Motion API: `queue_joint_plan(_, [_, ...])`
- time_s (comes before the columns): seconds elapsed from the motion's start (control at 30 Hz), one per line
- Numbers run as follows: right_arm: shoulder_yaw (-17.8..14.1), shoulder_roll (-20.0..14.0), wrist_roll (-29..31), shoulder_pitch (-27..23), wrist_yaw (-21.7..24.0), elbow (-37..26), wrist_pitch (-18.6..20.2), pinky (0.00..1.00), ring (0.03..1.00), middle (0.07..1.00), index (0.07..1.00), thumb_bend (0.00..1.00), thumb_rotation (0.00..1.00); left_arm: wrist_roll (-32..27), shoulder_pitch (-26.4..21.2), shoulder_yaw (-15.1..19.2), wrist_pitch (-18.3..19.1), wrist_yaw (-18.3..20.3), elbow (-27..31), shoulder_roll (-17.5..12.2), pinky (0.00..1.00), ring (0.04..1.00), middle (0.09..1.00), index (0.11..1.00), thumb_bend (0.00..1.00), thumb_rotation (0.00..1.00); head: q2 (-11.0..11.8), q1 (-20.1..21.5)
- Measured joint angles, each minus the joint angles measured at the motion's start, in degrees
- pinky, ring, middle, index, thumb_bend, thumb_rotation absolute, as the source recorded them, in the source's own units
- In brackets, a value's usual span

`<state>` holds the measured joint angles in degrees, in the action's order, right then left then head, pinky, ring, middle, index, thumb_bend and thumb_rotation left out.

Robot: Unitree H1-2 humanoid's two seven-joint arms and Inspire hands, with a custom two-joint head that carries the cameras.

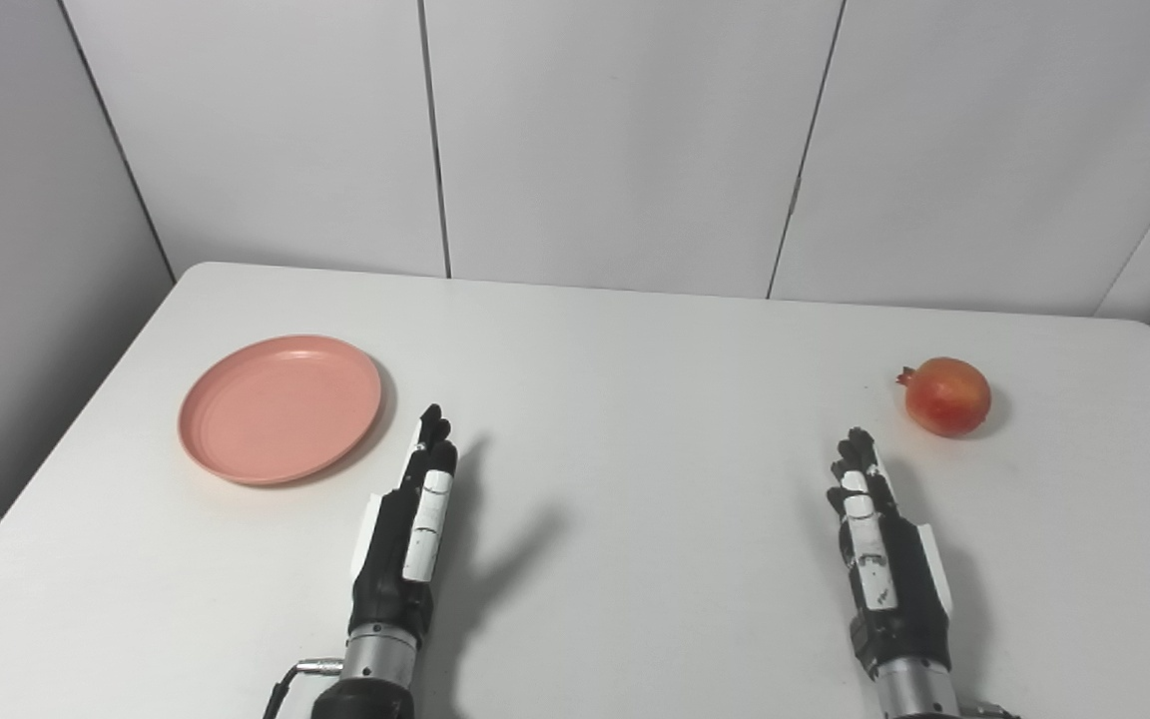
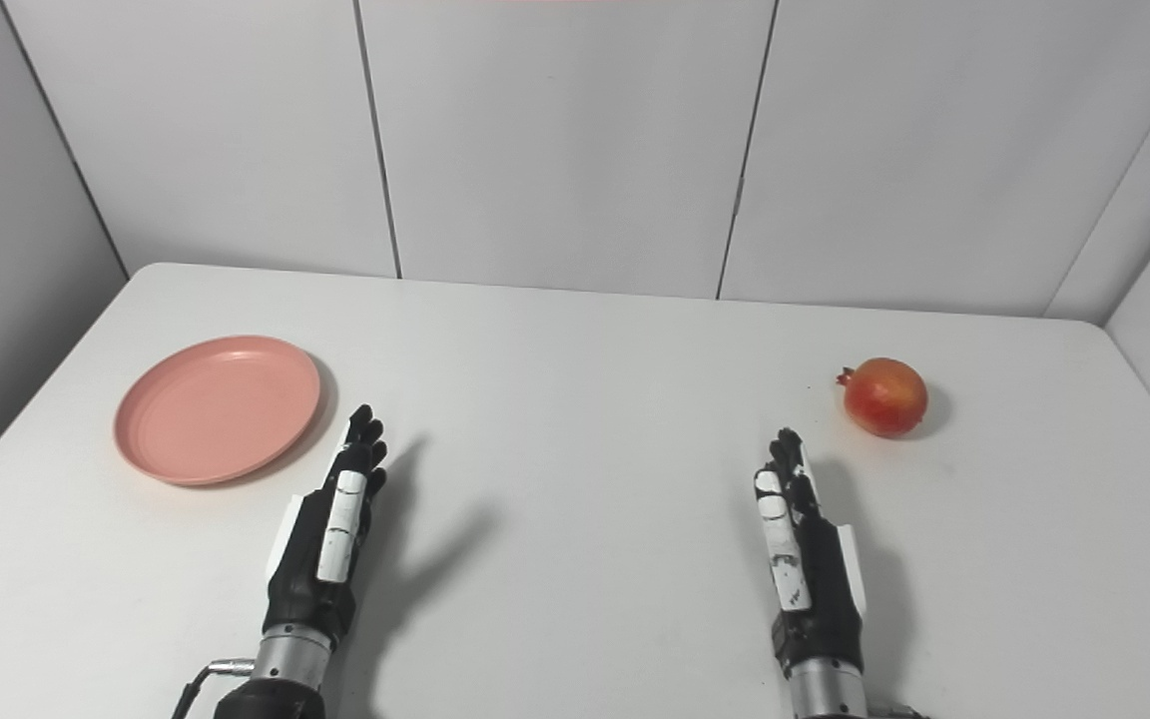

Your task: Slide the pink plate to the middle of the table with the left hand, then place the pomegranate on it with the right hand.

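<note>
Right, nothing's started: your left hand [image 1: 405, 529], fingers straight and empty, sits at the pink plate's [image 1: 281, 407] five o'clock; swing it behind the rim, push toward three. Right hand [image 1: 884, 549] waits open and empty near the pomegranate [image 1: 947, 395].

On my white table [image 1: 635, 399]: one pink plate [image 1: 281, 407], far left, bare. One pomegranate [image 1: 946, 395], far right. My left hand [image 1: 410, 529], fingers straight, holding nothing, just beside the plate. My right hand [image 1: 879, 544], likewise unclenched, near the pomegranate, not touching.
</note>
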<state>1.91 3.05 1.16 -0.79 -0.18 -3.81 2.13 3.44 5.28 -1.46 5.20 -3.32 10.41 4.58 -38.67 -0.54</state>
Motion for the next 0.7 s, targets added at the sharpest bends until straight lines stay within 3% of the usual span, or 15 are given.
queue_joint_plan(0.3, [0.87,0.75,-2.48,-0.44,-1.67,0.49,0.00,1.00,0.991,0.975,0.961,0.73,0.90,-0.89,-0.23,2.44,0.56,1.45,0.14,-0.32,1.00,1.000,1.000,1.000,0.72,1.00,-0.97,4.75])
queue_joint_plan(0.7, [1.47,1.20,-2.87,-0.91,-2.45,0.94,0.05,1.00,0.991,0.979,0.967,0.73,0.90,-0.84,-0.37,3.19,0.76,2.52,0.14,-0.44,1.00,1.000,1.000,1.000,0.72,1.00,-0.79,4.14])
